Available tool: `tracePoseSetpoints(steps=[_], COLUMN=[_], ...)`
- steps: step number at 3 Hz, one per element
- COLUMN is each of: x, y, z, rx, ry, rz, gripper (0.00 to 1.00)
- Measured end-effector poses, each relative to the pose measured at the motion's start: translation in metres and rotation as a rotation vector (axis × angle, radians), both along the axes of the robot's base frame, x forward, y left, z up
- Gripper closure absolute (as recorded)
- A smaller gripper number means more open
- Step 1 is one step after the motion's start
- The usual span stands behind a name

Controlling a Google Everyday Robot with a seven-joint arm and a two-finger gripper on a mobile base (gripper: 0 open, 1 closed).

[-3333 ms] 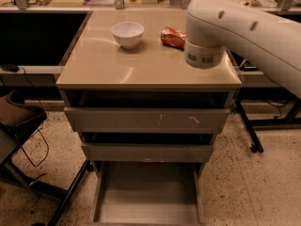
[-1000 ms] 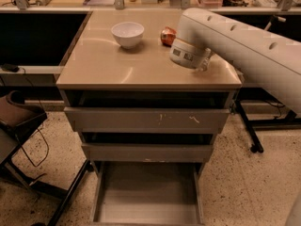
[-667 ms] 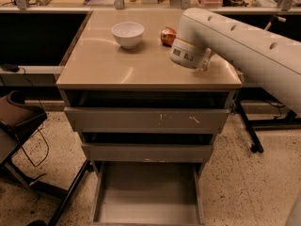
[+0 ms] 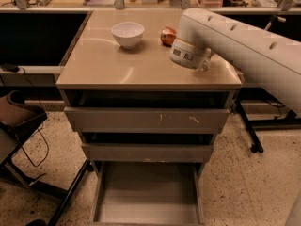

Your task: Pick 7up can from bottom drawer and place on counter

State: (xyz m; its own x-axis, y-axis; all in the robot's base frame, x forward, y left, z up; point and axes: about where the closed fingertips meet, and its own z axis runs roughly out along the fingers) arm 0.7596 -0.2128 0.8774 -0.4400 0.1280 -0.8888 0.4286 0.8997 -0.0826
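Observation:
The bottom drawer [image 4: 147, 197] stands pulled open at the foot of the cabinet, and its flat floor shows nothing on it. The counter [image 4: 117, 65] is the glossy beige top. My white arm reaches in from the right, and its wrist [image 4: 188, 54] hangs low over the counter's right rear. The gripper [image 4: 204, 63] is mostly hidden behind that wrist. Only a small silvery bit shows there, and I cannot tell whether it is the 7up can. No other sign of the 7up can is in view.
A white bowl [image 4: 128, 33] sits at the counter's back middle. An orange-red dented can [image 4: 167, 36] lies just left of my wrist, partly hidden. Two upper drawers [image 4: 146, 119] are shut. A chair [image 4: 19, 121] stands at the left, and table legs [image 4: 249, 131] at the right.
Since 3.3 s ago the wrist has swung left and lowered toward the counter, covering more of the orange-red can. Over the last second it has hardly moved.

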Motion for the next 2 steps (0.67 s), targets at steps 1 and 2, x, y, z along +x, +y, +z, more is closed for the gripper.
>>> tracePoseSetpoints(steps=[1, 2], x=[0.0000, 0.0000], y=[0.0000, 0.0000], z=[0.0000, 0.0000], rx=[0.000, 0.000], ry=[0.000, 0.000], rz=[0.000, 0.000], gripper=[0.11, 0.00])
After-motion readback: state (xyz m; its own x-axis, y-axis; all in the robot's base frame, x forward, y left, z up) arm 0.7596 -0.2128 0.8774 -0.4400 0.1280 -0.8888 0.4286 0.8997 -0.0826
